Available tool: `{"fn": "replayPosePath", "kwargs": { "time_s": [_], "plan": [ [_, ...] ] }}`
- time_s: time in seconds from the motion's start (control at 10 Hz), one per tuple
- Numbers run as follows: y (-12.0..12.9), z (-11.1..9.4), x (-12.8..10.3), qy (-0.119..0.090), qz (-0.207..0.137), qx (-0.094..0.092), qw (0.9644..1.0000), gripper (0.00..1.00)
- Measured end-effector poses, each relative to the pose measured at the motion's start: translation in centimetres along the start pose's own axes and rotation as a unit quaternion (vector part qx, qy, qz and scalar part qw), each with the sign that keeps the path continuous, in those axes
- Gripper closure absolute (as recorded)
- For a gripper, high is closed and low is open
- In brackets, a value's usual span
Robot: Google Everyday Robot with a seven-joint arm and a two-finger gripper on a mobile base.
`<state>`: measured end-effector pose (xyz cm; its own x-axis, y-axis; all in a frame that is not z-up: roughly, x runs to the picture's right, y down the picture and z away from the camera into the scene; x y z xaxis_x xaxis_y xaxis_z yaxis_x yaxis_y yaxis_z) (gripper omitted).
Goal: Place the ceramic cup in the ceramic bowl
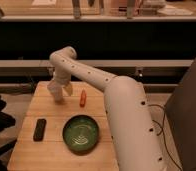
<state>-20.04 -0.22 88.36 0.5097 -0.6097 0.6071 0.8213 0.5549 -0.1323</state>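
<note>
Jaws spread wide, the gripper [61, 93] hangs low over the far-left part of the wooden table [51, 150], at about 11 o'clock on the tabletop as the camera sees it. A pale, tapered form at the jaws' 7 o'clock side appears to be the ceramic cup [56, 95]. Where finger ends and cup begins cannot be told, nor whether the two touch. It sits on or just above the wood, well apart from the bowl.

At 3 o'clock from the gripper, near it, lies a small orange object [83, 98], set roughly lengthwise toward the camera. The ceramic bowl [81, 134], green with a darker rim and a pale pattern at its centre, rests upright toward the table's 6 o'clock edge, at about 5 o'clock from the gripper. A flat black object [39, 129] lies at the bowl's 9 o'clock, apart from it.

The white arm [126, 110] enters from the frame's 5 o'clock corner, rises and bends down to the gripper. Dark shelving [141, 42] runs across the background.
</note>
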Motion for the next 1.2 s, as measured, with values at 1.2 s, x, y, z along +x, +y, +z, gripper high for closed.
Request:
{"fn": "replayPosePath", "kwargs": {
  "time_s": [1.2],
  "plan": [
    [0.6,1.6,0.1,-0.016,-0.013,-0.004,0.9998,0.2]
  ]
}}
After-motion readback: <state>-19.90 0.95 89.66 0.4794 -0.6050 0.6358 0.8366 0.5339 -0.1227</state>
